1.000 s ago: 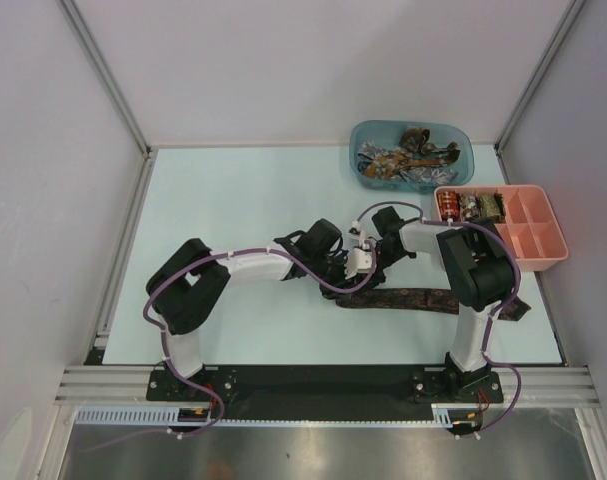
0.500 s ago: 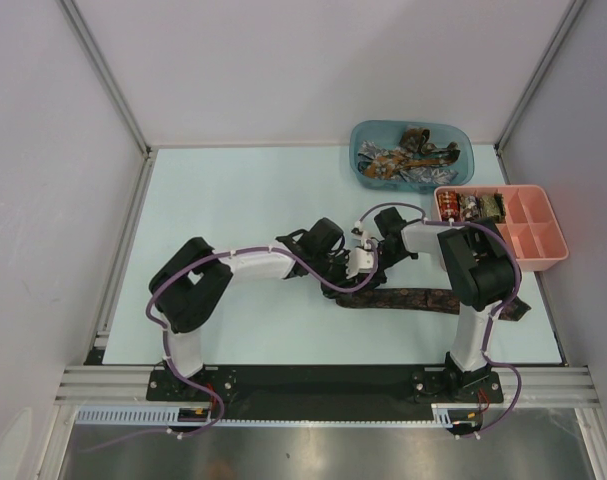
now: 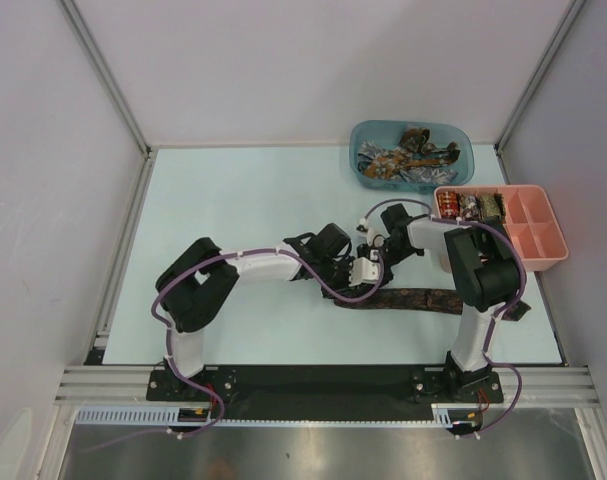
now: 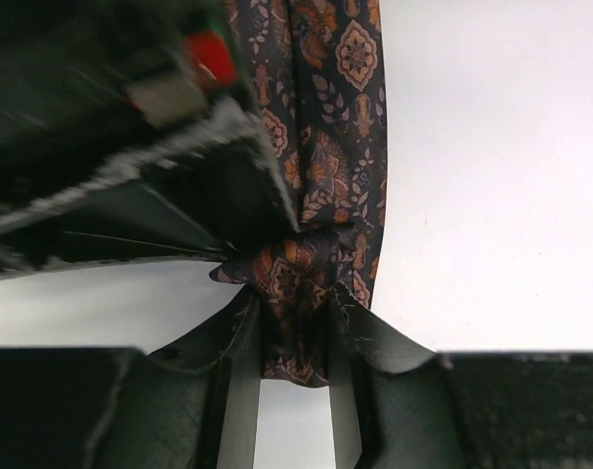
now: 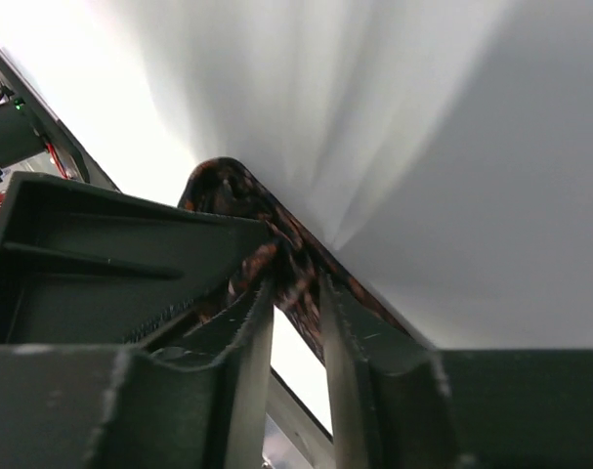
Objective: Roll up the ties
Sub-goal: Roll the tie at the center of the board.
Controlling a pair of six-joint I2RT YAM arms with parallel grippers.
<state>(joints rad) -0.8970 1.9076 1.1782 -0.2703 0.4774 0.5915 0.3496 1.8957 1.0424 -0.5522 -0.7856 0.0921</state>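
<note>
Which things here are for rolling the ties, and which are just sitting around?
For the job:
- stretched-out patterned tie
- loose ties piled in the tub
- blue tub
- pink tray

Just lying about:
- nothing

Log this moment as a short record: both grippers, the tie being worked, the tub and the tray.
left gripper: closed on a bunched fold of the dark patterned tie
right gripper: same tie between its fingers; grip unclear
tie's free length: flat on the table, running to the right
blue tub: loose ties heaped inside
pink tray: rolled ties in its far-left compartments
</note>
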